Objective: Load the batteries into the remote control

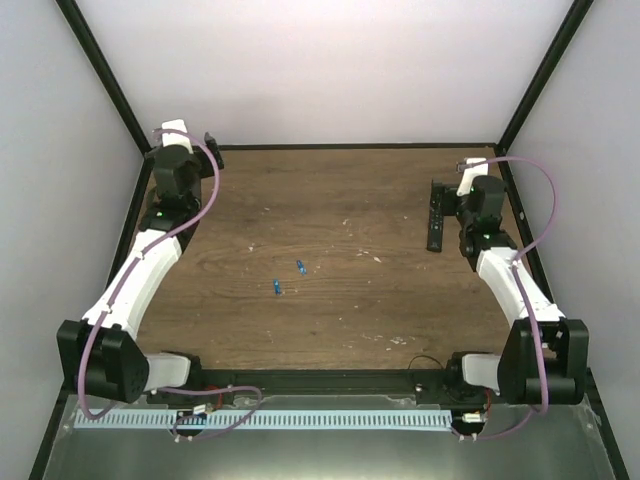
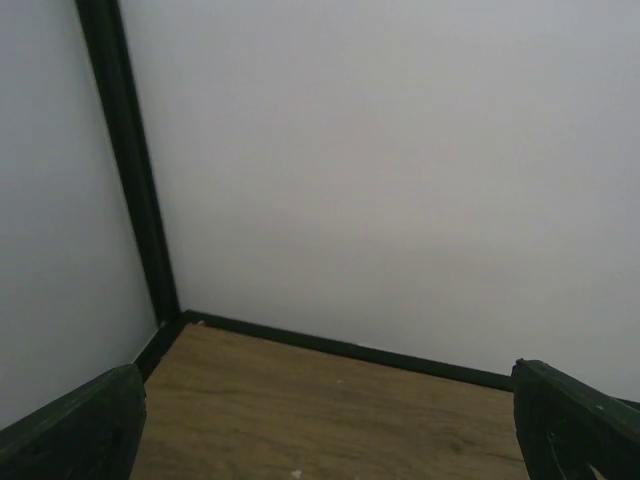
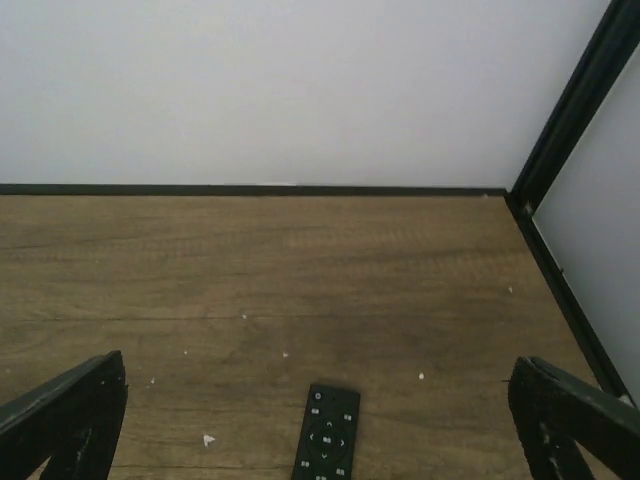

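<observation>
Fingers of the right gripper and of the left gripper are spread wide, nothing held. The remote control — stiff, judged light — lies close by the right gripper and is best taken across its long edges. The batteries, small, smooth and likely to roll, lie mid-table — only white specks are scattered between.

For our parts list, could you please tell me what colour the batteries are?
The batteries are bright blue; top external view shows them best.
</observation>
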### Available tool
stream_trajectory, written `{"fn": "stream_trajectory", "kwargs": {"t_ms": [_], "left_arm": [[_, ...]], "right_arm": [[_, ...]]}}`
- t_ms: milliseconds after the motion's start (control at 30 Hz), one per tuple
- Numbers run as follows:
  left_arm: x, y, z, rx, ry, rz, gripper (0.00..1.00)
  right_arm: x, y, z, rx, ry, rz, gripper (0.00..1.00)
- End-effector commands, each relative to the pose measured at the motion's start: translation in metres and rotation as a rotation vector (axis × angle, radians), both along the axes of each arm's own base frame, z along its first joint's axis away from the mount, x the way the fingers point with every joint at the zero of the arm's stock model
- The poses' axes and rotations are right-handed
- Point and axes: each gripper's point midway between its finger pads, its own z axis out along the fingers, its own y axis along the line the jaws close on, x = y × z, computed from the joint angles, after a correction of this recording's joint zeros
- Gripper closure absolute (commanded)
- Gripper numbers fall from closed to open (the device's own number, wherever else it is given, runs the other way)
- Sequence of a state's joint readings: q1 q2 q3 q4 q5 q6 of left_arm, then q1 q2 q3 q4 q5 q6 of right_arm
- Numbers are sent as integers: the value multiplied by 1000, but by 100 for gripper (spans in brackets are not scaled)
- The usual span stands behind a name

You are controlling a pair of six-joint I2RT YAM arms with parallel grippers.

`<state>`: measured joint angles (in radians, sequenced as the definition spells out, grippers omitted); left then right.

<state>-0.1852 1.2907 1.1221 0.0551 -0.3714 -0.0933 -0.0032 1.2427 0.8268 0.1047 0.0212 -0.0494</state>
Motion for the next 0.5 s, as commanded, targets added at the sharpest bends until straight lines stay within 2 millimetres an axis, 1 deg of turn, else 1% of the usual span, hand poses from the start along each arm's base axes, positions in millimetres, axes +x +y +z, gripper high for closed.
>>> {"fn": "stream_trajectory", "kwargs": {"t_ms": [0,133,267,367,400,467], "left_arm": [[0,16,-7,-9,42,110,0],[8,23,-3,-42,48,158,0],[16,29,-5,-37,66,179,0],[15,36,-14,-21,95,189,0],[16,35,-16,-14,97,164,0],[19,30,-20,-19,107,102,0]], "right_arm": [[3,-13,4,28,31,-78,0],[6,-9,11,57,12,-59,0],[9,-4,14,74,-2,-39,0],[9,1,1,52,48,-2,0],[11,-3,-5,56,76,-25,0],[14,-10,-23,78,179,-84,0]]}}
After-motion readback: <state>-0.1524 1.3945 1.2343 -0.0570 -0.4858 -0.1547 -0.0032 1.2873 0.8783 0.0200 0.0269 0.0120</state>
